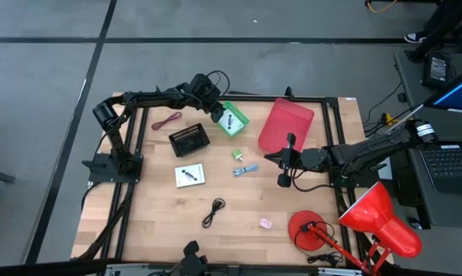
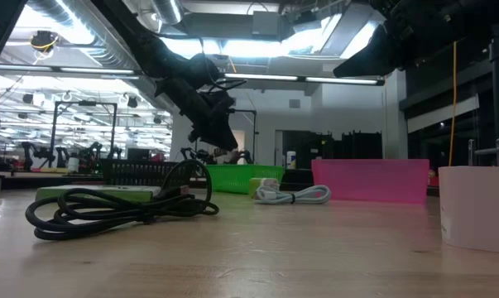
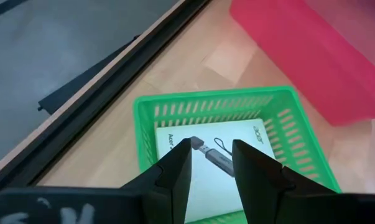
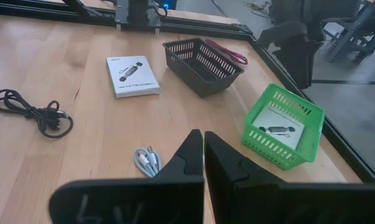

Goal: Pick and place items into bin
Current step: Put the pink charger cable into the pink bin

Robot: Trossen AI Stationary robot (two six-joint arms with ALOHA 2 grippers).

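high: overhead | low: tabletop level | wrists: both see green basket [image 3: 237, 118]

In the left wrist view the left tool [image 3: 211, 163] covers the near edge of the white card [image 3: 218, 163] lying in the green basket [image 3: 151, 112], and the pink bin [image 3: 311, 50] is cut off by the picture's edge. From above, the pink piece on the worktop [image 1: 154, 222] is too small to identify. In the low view the black cable [image 2: 117, 207] hides only a small part of the things behind it.
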